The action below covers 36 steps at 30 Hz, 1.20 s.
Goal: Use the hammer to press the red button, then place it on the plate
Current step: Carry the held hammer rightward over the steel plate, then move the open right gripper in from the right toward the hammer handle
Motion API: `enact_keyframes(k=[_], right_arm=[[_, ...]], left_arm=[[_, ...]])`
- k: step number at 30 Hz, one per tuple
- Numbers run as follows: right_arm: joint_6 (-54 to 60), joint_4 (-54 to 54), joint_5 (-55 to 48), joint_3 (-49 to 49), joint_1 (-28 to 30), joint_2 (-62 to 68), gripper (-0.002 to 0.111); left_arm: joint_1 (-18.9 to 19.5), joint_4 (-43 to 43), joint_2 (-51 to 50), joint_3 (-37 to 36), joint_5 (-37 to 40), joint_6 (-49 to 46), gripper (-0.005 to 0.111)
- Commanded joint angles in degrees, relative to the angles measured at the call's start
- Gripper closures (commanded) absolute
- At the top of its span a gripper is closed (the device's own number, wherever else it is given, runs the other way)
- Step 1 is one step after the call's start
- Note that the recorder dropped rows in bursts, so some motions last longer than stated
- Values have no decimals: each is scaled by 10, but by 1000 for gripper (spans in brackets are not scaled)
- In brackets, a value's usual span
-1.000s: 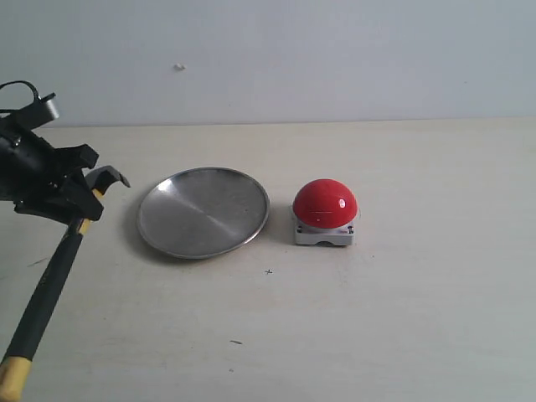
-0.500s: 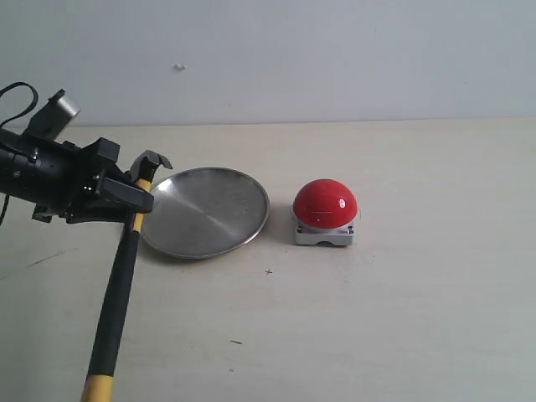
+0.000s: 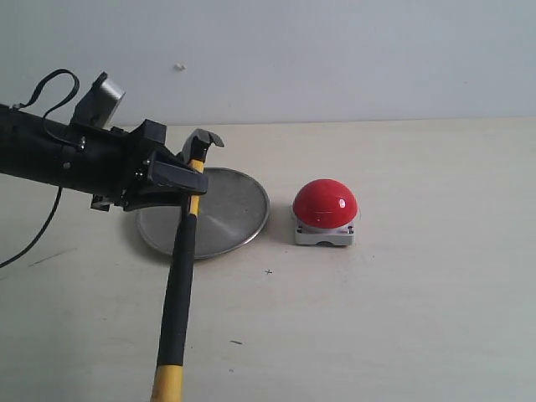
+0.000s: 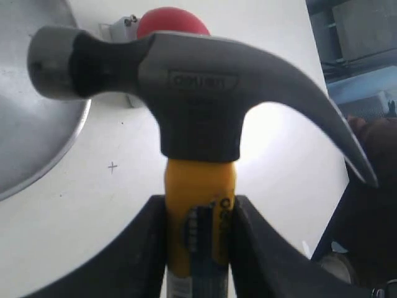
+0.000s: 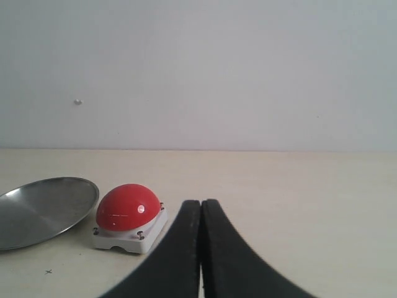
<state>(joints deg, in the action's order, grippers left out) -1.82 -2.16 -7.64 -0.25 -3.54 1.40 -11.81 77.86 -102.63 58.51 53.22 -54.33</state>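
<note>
Pale tabletop [image 3: 419, 318] carries the plate [image 3: 230, 213] with the red button [image 3: 325, 203] just beside it. The left gripper [image 3: 186, 180] is clamped on the yellow neck of the hammer [image 3: 176, 285], whose head hangs above the plate, while the right gripper [image 5: 201, 248] sits idle, jaws pressed together on nothing. I judge this the carry toward the button; next, the head must cross the plate and come down squarely on the dome.

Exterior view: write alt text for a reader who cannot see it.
The left pincer grips a black-and-yellow claw hammer by its neck near a round silver metal plate. A glossy red dome button sits to its right.
</note>
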Motion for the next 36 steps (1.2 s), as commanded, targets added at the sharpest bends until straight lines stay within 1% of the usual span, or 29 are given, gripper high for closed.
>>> enact_keyframes(k=[1,5,11,13,17,21,26,32,36], right_arm=[[2,0,12,3,4,-3,108],[2,0,44,3,4,-3,108],[2,0,52,3,4,-3,108],[2,0,73,3,4,-3,108],[-47,-21,175,3,4,-3,108],[-71,-53,232,3,4,-3,108],[-150,-69,240,3,4,-3,108],[-168,-69,240,3,4,-3,108],[-256,-69,243,3,4,-3,108]], left_arm=[[-3,39,13,0,7,-10,107],[-3,51,11,0,3,-16,107],[-3,74,0,0,3,-25,107],[-3,84,-2,0,3,-38,107],[-3,101,-2,0,0,-55,107],[-3,101,-2,0,-1,-60,107],[-3,101,-2,0,-1,-60,107],[-3,101,-2,0,-1,-66,107],[-3,101,-2,0,-1,-66,107]])
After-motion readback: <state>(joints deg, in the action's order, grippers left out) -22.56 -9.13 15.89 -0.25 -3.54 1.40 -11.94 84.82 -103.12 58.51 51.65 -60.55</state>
